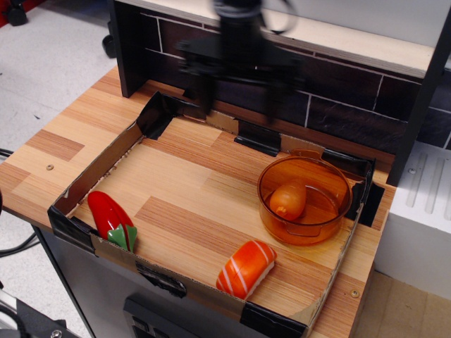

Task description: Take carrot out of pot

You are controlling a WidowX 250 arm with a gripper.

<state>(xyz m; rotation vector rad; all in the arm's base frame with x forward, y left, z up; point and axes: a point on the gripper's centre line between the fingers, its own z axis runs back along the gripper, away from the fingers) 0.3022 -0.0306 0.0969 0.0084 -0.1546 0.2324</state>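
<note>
The small plain-orange carrot [287,200] lies inside the round translucent amber pot [304,166] at the right of the cardboard tray. My gripper [238,105] hangs blurred above the tray's back edge, up and to the left of the pot. Its two dark fingers [206,97] stand wide apart and hold nothing. It is clear of the pot and the carrot.
A low cardboard tray [99,170] with black-taped corners rings the wooden table. A glossy red pepper with a green stem [111,217] lies at the front left. An orange-and-white sushi piece [246,267] lies at the front. A dark tiled wall [338,91] stands behind.
</note>
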